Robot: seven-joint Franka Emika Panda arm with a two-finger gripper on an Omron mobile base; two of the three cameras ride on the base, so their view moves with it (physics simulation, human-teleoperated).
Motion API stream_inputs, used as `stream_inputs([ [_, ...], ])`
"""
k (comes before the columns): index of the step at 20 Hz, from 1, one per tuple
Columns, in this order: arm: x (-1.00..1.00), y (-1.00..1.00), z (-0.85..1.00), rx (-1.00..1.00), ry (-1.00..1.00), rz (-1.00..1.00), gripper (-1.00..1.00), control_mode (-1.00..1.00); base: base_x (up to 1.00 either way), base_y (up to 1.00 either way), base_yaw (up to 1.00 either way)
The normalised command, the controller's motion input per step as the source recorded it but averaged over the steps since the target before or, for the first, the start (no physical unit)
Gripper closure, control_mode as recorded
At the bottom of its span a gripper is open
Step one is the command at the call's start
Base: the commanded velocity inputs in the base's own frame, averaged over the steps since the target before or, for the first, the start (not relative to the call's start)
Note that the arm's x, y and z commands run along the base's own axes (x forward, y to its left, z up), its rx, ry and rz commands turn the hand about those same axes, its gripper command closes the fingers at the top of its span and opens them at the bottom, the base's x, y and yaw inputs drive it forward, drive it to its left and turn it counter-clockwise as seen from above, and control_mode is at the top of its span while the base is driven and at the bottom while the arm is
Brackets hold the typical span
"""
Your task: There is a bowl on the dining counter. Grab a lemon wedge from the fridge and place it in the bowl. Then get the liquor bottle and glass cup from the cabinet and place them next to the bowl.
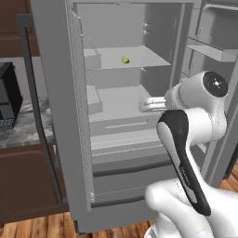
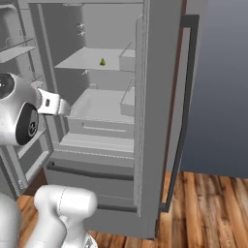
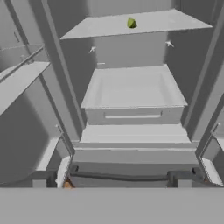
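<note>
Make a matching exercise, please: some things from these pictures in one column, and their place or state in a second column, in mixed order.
Column one:
1. lemon wedge
2. fridge door
3. tool
4. coffee machine

Column two:
A. stands on the counter, left of the fridge
B. swung wide open
C. lies on the upper shelf inside the fridge
D. open, holds nothing, faces the fridge interior

Pairs: 1-C, 2-B, 3-D, 4-A
</note>
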Motion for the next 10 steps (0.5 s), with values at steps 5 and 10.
stream_inputs([
  [5, -0.49, -0.52, -0.31, -0.25, -0.16, 0.06, -1.00, -1.00, 0.00, 0.00, 0.00],
  [10, -0.09, -0.24, 0.00, -0.01, -0.09, 0.00, -1.00, -1.00, 0.00, 0.00, 0.00],
])
